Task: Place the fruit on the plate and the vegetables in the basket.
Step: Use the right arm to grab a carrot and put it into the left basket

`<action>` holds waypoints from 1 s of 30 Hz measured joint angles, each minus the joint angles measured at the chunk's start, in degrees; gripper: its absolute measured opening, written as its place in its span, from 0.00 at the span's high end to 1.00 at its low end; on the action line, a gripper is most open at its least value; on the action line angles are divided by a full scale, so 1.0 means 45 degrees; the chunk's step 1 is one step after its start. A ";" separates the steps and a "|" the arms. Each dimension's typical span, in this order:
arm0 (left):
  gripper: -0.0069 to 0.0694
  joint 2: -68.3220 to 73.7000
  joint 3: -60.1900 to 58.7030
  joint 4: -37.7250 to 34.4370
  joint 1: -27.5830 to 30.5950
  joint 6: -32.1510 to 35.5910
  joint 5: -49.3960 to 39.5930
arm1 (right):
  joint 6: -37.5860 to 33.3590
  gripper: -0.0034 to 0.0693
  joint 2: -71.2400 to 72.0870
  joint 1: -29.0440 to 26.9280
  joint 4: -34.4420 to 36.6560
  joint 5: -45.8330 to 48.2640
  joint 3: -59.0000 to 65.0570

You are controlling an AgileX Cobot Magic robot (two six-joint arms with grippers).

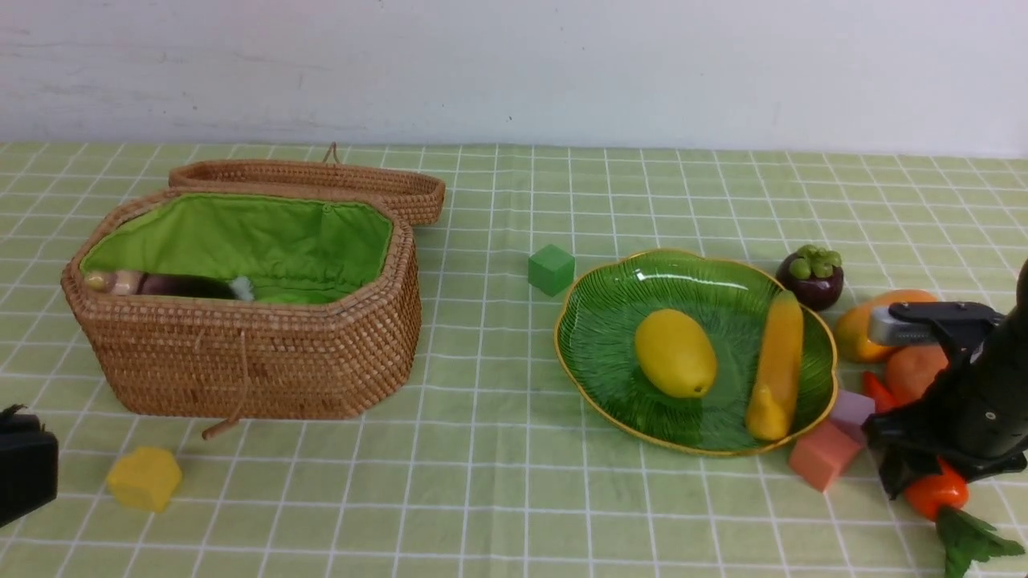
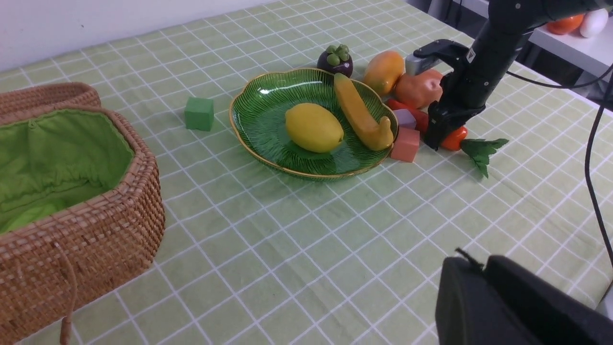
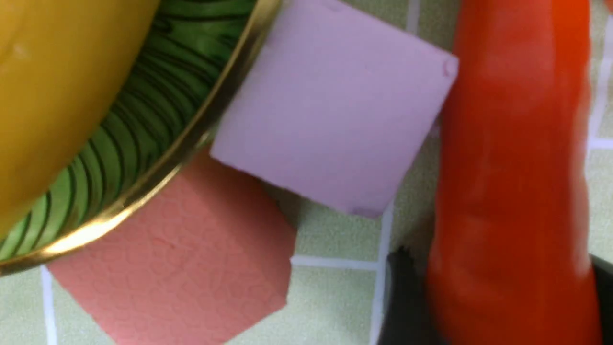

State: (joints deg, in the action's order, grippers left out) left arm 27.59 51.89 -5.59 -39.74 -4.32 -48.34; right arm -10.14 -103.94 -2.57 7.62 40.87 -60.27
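The left gripper point(image 1: 24, 470) sits at the near left edge, high over the cloth point(image 1: 482, 498), its jaws together and holding nothing. On the cloth lies a yellow block point(image 1: 144, 479). Behind them stands the basket point(image 1: 241, 361), its lid point(image 1: 321, 181) laid open at the back. An eggplant point(image 1: 189, 286) lies inside against the green lining, half hidden by the rim. A green block point(image 1: 552, 269) sits between the basket and the plate point(image 1: 598, 337).

On the plate the lemon point(image 1: 675, 353) lies near the middle, and the banana point(image 1: 779, 369) runs along the right side, its near end at the rim. A mangosteen point(image 1: 813, 277) stands just behind the plate. A pink block point(image 1: 823, 455) and a lilac block point(image 1: 851, 408) touch the plate's near right rim.

Farther right, on the cloth, the mango point(image 1: 855, 333) and the potato point(image 1: 911, 371) lie close together. The right gripper point(image 1: 911, 478) points down at the carrot point(image 1: 936, 491), one finger pressed against each side. The carrot lies on the cloth, its green leaves point(image 1: 972, 542) spread toward the near edge.
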 joint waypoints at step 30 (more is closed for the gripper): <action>0.83 0.0000 0.0000 0.6416 0.0000 -0.5937 -0.0283 | -0.1589 0.42 -0.0902 0.8494 0.2629 0.1031 -1.1177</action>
State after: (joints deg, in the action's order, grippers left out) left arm 27.59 51.89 23.28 -39.74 -31.03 -49.62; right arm -17.29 -108.00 35.66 19.45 45.51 -110.57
